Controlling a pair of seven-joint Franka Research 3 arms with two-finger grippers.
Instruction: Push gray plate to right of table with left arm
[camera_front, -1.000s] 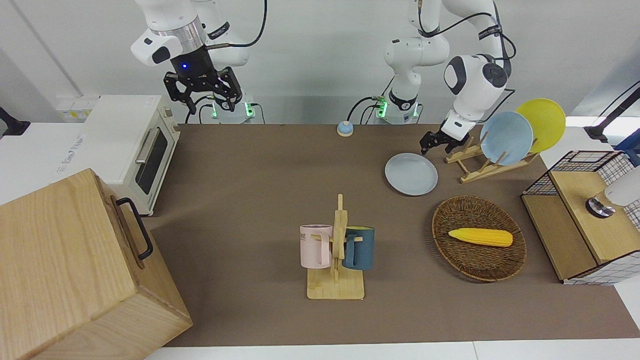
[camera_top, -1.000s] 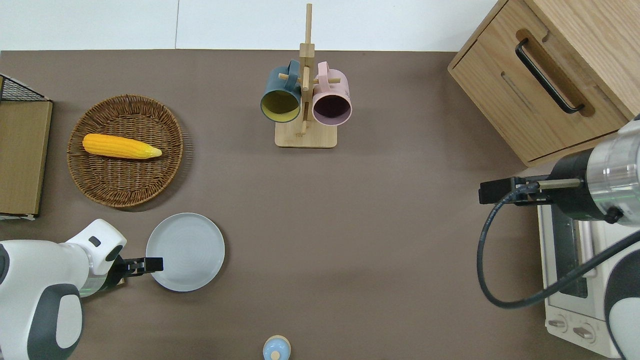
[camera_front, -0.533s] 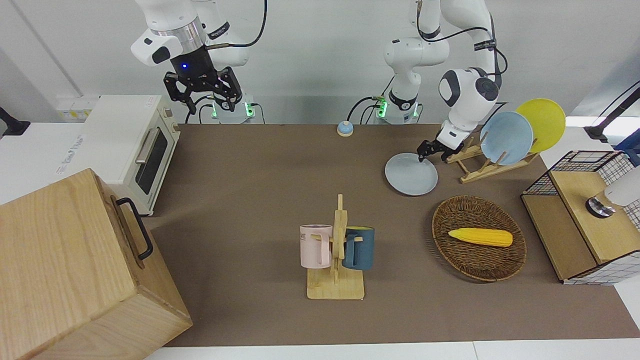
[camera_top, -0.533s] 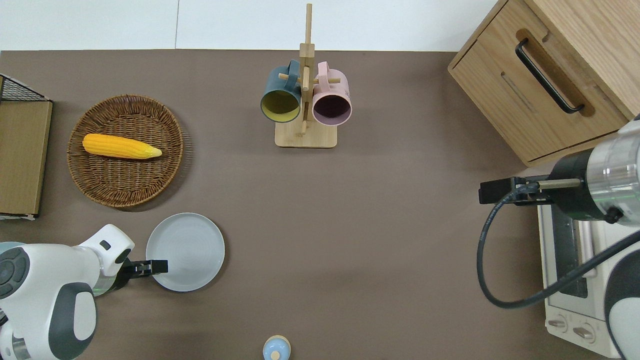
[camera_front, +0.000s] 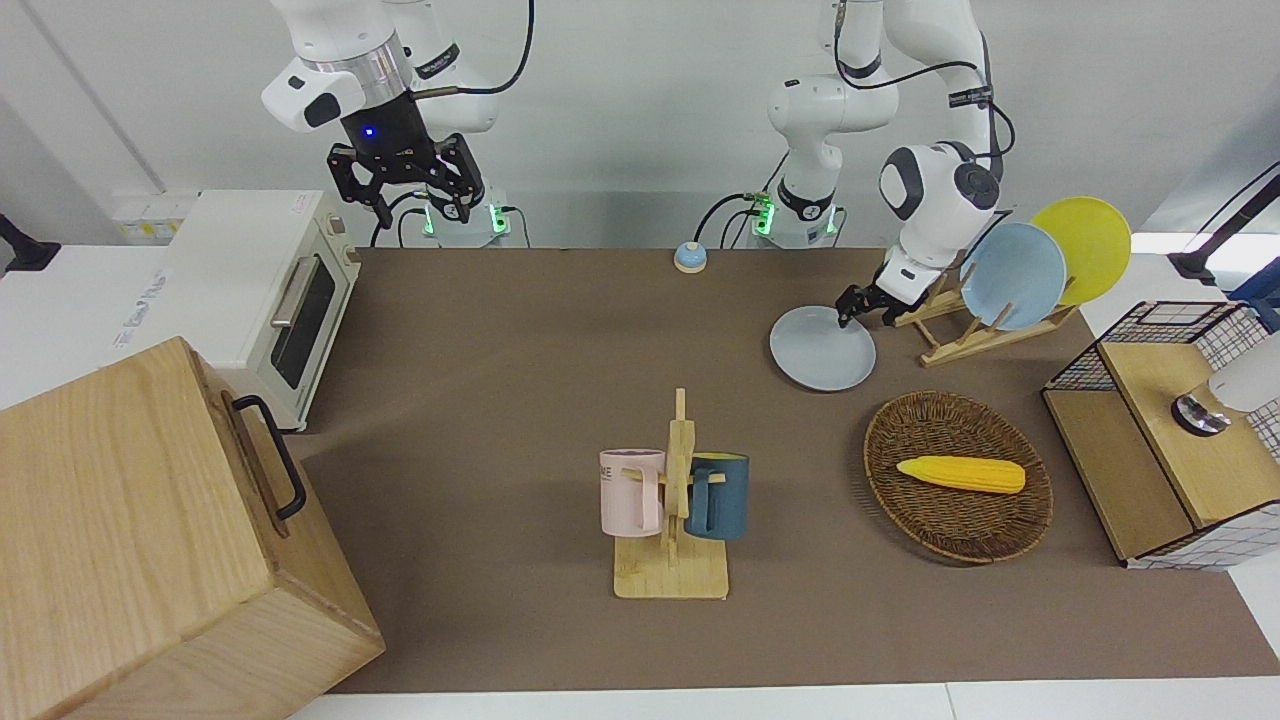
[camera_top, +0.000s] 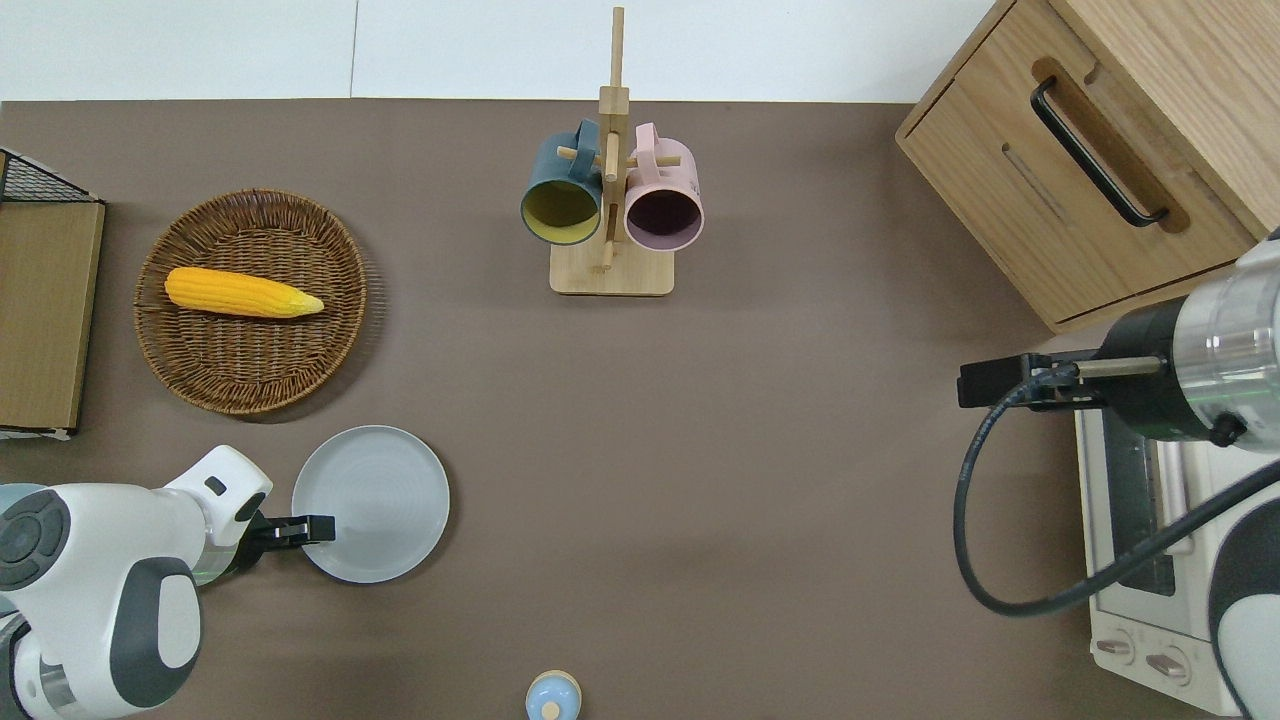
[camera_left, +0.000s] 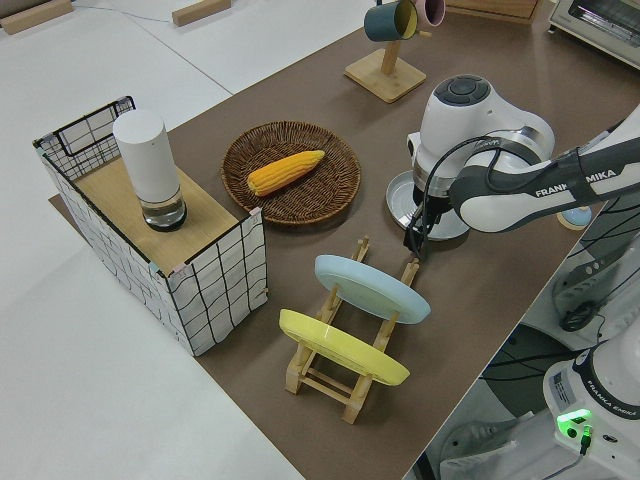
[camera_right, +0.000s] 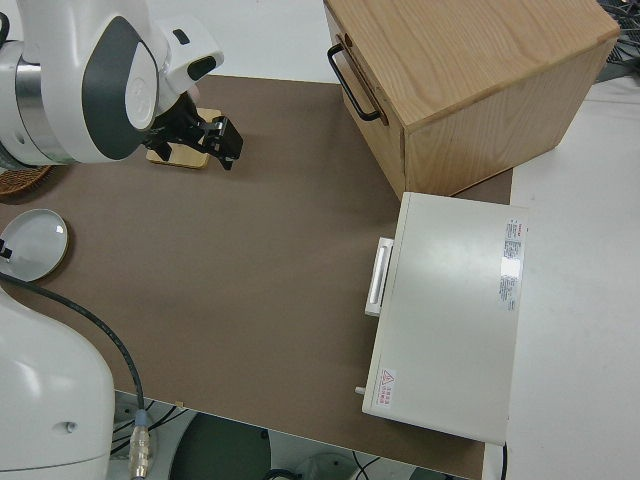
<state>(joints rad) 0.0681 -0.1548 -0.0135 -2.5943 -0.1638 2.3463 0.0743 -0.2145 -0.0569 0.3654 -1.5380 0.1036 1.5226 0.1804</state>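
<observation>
The gray plate (camera_front: 822, 350) lies flat on the brown table (camera_front: 500, 350) near the left arm's end; it also shows in the overhead view (camera_top: 380, 500). My left gripper (camera_front: 860, 306) is low at the plate's rim, on the side toward the left arm's end of the table, and its tip (camera_top: 322, 524) overlaps the rim in the overhead view. From the left side view the gripper (camera_left: 418, 240) points down beside the plate (camera_left: 398, 196). The right arm is parked with its gripper (camera_front: 408, 198) open and empty.
A wooden rack (camera_front: 965, 335) holding a light-blue plate (camera_front: 1012, 275) and a yellow plate (camera_front: 1085, 247) stands beside the left gripper. A wicker basket (camera_front: 940, 520) holds a corn cob (camera_front: 962, 473). A mug stand (camera_front: 672, 500), a small bell (camera_front: 690, 258), a toaster oven (camera_front: 270, 300) and a wooden cabinet (camera_front: 150, 540) also stand here.
The left gripper has come down and moved a little toward the gray plate's rim. The plate has not visibly moved. The right arm has not moved.
</observation>
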